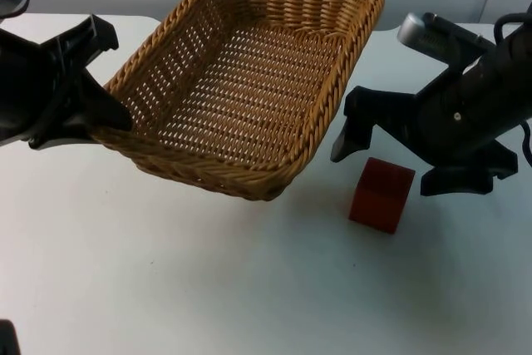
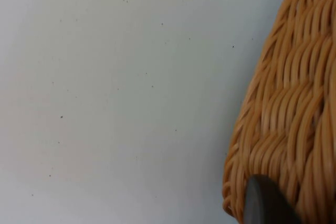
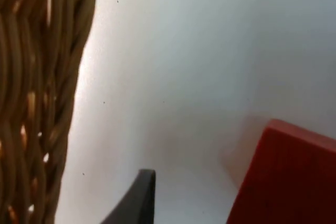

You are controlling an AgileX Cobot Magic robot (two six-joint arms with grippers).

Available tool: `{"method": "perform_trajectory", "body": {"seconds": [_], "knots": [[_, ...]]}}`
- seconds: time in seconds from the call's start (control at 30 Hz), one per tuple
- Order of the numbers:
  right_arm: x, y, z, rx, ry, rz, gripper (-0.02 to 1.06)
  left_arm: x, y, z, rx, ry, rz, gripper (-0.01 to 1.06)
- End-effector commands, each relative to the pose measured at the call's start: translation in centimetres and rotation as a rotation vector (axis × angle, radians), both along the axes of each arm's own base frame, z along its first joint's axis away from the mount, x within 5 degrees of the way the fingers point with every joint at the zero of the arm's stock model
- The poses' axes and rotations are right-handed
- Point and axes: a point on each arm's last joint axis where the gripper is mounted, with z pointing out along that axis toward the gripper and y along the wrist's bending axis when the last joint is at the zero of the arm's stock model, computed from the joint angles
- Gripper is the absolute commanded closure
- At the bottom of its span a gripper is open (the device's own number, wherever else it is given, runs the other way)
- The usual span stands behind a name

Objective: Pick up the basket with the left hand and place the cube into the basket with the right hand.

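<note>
Basket (image 1: 249,81): one, left gripper (image 1: 112,118) jaws clamping rim; one cube (image 1: 381,194) between right gripper (image 1: 391,160) spread jaws.

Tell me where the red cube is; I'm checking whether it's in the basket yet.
Not yet: in the top view the red cube sits on the white table, right of the basket, just under the right gripper.

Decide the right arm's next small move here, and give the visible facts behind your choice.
Probably lower the right gripper onto the red cube and shut its fingers on it. The gripper sits open just above the cube, which stands on the white table beside the basket. The left gripper already holds the basket's rim, tilted up, and the basket is empty.
</note>
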Motion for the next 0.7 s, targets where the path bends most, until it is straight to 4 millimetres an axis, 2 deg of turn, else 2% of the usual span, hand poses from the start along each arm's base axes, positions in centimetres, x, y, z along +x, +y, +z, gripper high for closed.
{"method": "perform_trajectory", "body": {"seconds": [0.0, 0.23, 0.33, 0.4, 0.43, 0.47, 0.5, 0.53, 0.57, 0.6, 0.63, 0.67], "knots": [[0.0, 0.2, -0.2, -0.003, 0.003, 0.007, 0.0, -0.1, -0.2, 0.6, -0.039, -0.008, -0.002, 1.05], [-0.2, 0.4, -2.6, -0.029, 0.071, 0.011, 0.0, -0.1, -0.2, 0.6, -0.039, -0.008, -0.002, 1.05], [-0.2, 0.3, -2.7, -0.034, 0.067, 0.013, 0.0, -0.1, -0.2, 0.6, -0.039, -0.008, -0.002, 1.05], [-0.1, 0.3, -2.7, -0.035, 0.062, 0.013, 0.05, -0.1, -0.2, 0.6, -0.039, -0.008, -0.002, 1.05], [-0.1, 0.3, -2.7, -0.036, 0.06, 0.015, 0.14, -0.1, -0.2, 0.6, -0.039, -0.008, -0.002, 1.05], [-0.1, 0.3, -2.7, -0.036, 0.06, 0.015, 0.14, -0.1, -0.2, 0.6, -0.039, -0.008, -0.002, 1.05], [-0.1, 0.3, -2.7, -0.039, 0.055, 0.017, 0.25, -0.1, -0.2, 0.6, -0.039, -0.008, -0.002, 1.05], [0.0, 0.3, -2.7, -0.04, 0.049, 0.017, 0.41, -0.1, -0.2, 0.6, -0.039, -0.008, -0.002, 1.05], [0.1, 0.3, -2.7, -0.041, 0.037, 0.014, 0.7, -0.1, -0.2, 0.6, -0.039, -0.008, -0.002, 1.05], [0.1, 0.3, -2.7, -0.041, 0.037, 0.014, 0.7, -0.1, -0.2, 0.6, -0.039, -0.008, -0.002, 1.05], [0.1, 0.3, -2.7, -0.041, 0.033, 0.01, 0.77, -0.1, -0.2, 0.6, -0.039, -0.008, -0.002, 1.05], [0.3, 0.3, -2.6, -0.031, 0.024, -0.018, 1.04, -0.1, -0.2, 0.6, -0.039, -0.008, -0.002, 1.05]]}}
